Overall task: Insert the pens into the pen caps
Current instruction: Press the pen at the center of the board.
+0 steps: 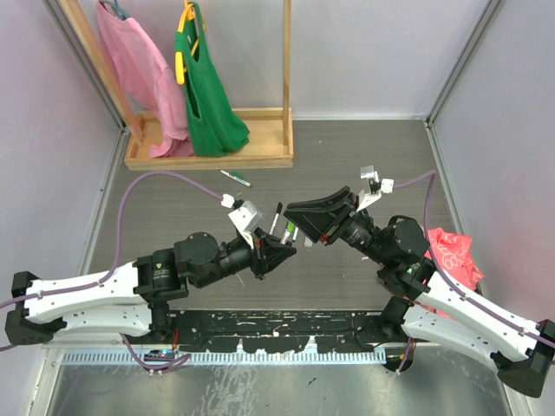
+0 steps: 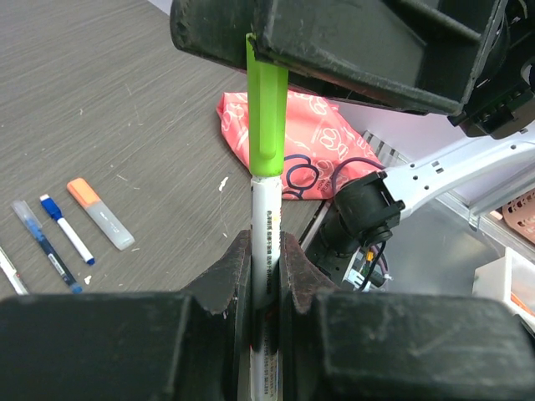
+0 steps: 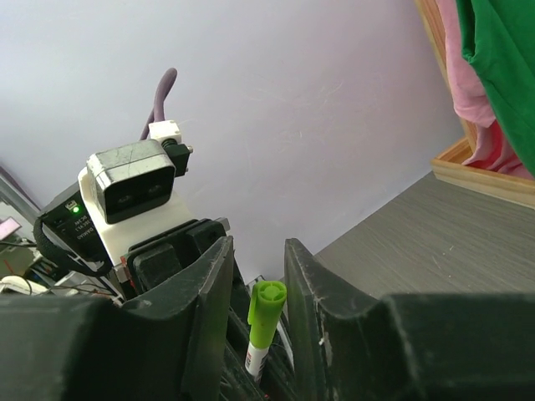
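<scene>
My left gripper (image 2: 266,238) is shut on the white barrel of a pen (image 2: 266,217) and holds it upright above the table. A light green pen cap (image 2: 267,117) sits on the pen's top end. In the right wrist view the cap (image 3: 266,317) stands between the fingers of my right gripper (image 3: 257,251), which is open, with a gap on each side of the cap. In the top view the two grippers meet at mid-table, left (image 1: 279,245) and right (image 1: 301,224), with the cap (image 1: 289,230) between them. An orange pen (image 2: 100,214) and two blue pens (image 2: 67,230) lie on the table.
A wooden rack base (image 1: 260,160) with pink and green garments stands at the back. A green-ended pen (image 1: 235,178) lies in front of it, and a black pen (image 1: 276,217) lies near the grippers. A red patterned bag (image 1: 453,256) lies at the right.
</scene>
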Available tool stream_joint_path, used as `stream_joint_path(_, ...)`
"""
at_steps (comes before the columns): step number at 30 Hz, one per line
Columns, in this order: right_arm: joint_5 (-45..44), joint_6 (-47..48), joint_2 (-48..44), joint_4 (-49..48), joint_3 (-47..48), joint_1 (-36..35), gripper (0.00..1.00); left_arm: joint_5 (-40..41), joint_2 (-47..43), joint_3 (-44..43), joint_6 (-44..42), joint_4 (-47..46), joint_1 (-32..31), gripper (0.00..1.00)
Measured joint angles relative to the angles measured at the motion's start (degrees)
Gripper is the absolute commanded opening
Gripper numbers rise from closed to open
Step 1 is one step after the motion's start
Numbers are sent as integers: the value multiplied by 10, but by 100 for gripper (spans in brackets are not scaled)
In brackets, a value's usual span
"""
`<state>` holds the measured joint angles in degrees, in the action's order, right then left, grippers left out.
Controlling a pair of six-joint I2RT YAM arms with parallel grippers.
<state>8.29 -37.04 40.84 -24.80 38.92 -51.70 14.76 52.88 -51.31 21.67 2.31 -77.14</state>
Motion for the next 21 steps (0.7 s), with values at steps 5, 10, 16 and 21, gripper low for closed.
stream_joint_path(5, 4, -6, -5, -3, -8, 0, 30, 0, 0, 0, 1, 0, 0, 0)
stream_joint_path(10, 4, -9, -5, -8, -14, 0, 13, 0, 0, 0, 2, 0, 0, 0)
stream_joint_path(16, 7, -16, -1, -20, -20, 1, 0, 2, 0, 0, 2, 0, 0, 0)
stream_joint_path(21, 14, -10, 9, -28, -19, 2, 0, 19, -2, 1, 4, 2, -1, 0)
